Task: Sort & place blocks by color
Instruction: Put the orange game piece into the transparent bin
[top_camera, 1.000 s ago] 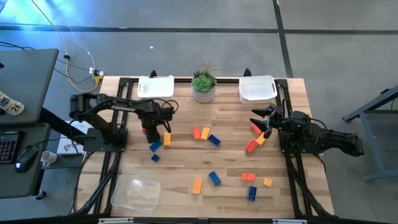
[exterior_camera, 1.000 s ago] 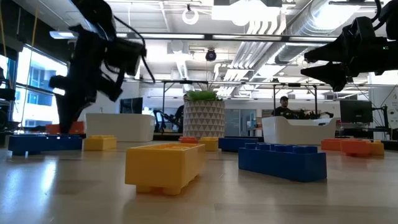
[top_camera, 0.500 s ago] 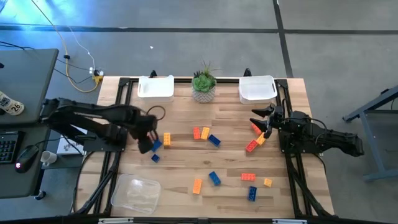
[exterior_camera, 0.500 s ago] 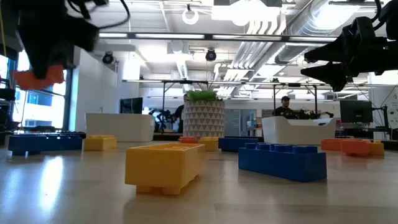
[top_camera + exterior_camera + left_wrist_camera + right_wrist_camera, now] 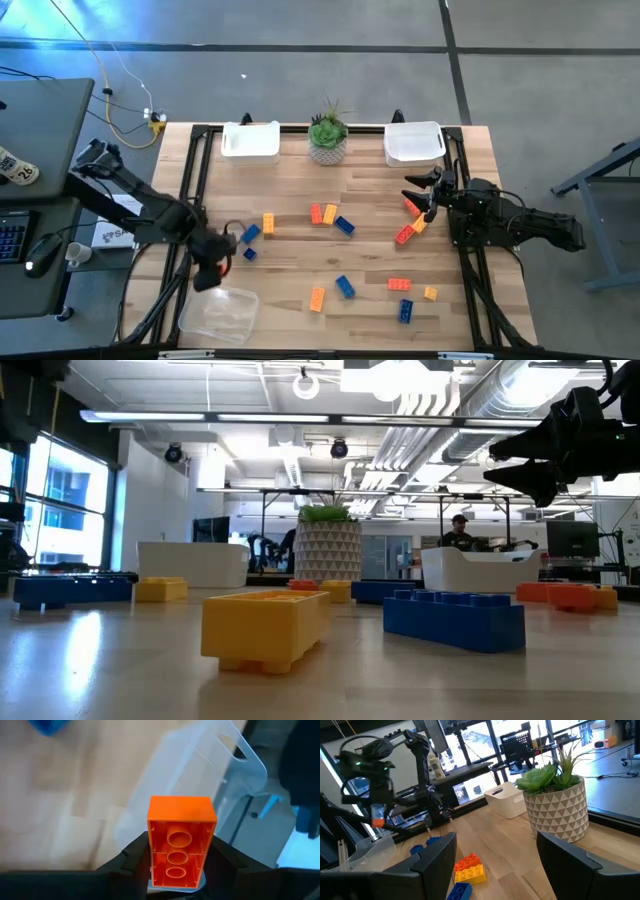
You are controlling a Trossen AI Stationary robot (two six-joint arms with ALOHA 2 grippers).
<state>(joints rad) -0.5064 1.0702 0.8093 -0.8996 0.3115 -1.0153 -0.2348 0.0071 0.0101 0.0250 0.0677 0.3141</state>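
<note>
Left gripper (image 5: 208, 275) is seen from above at the clear tray's (image 5: 222, 313) edge, near the table's front left. Its wrist view shows an orange block (image 5: 180, 840) clamped between the fingers. Right gripper (image 5: 428, 200) is held open near scattered blocks (image 5: 330, 213).

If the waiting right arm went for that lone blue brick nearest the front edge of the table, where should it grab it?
Probably from straight above, closing the right gripper across the short width of the blue brick. It lies flat, clear of its neighbours, so both long sides look free to pinch.
</note>
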